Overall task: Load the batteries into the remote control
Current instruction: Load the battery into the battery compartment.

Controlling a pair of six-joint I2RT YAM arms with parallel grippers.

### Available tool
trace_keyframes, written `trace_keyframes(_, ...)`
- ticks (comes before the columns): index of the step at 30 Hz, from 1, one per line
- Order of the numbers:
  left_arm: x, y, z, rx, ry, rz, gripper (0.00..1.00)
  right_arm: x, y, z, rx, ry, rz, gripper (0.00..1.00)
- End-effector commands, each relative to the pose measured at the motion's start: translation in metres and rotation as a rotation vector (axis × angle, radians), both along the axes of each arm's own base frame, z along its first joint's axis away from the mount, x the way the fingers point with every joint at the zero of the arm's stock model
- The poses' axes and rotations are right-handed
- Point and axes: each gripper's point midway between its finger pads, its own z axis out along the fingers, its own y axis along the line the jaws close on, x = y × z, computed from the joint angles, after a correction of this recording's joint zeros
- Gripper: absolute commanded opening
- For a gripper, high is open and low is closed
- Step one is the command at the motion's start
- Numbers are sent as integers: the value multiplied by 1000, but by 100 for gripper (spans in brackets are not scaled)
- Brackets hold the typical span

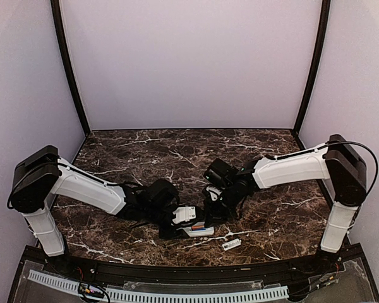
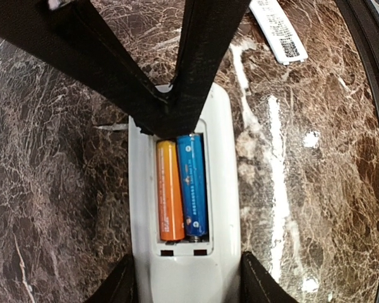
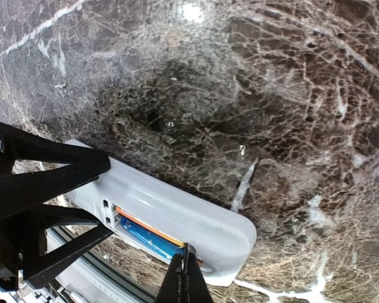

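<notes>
The white remote control (image 2: 224, 189) lies back-up on the marble with its compartment uncovered. Both batteries lie side by side inside it, the orange battery (image 2: 169, 192) on the left and the blue battery (image 2: 192, 186) on the right. My left gripper (image 2: 188, 278) is shut on the remote's lower end, one finger against each long side. My right gripper (image 3: 185, 252) is shut with nothing between its fingers, and its tip rests at the far end of the compartment, over the battery ends. In the top view the remote (image 1: 199, 230) sits between the two grippers near the front edge.
A small loose white cover piece (image 2: 278, 28) with a printed label lies on the marble to the right of the remote, also seen in the top view as the cover piece (image 1: 232, 243). The table's dark front rim (image 1: 177, 268) runs just in front of it.
</notes>
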Motion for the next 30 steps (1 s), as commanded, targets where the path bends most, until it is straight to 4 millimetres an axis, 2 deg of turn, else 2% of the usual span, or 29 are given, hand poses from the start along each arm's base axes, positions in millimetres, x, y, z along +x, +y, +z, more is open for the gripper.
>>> trace_keyframes(1, -12, -7, -15, 11, 20, -39, 0, -8, -23, -33, -206, -74, 17, 1)
trace_keyframes(8, -12, -6, -15, 15, 16, -36, 0, -13, -16, -30, -171, -63, 38, 6)
trace_keyframes(13, -11, -6, -16, 17, 14, -37, 0, -2, 8, 8, 58, -84, 22, 4)
trace_keyframes(16, -12, -6, -16, 17, 13, -39, 0, -3, 20, 21, 205, -31, 11, 0)
trace_keyframes(22, -12, -5, -17, 21, 13, -38, 0, -7, 23, 6, 218, 17, 16, 0)
trace_keyframes(30, -11, -5, -17, 21, 11, -37, 0, -7, -6, -27, 36, 18, -7, 0)
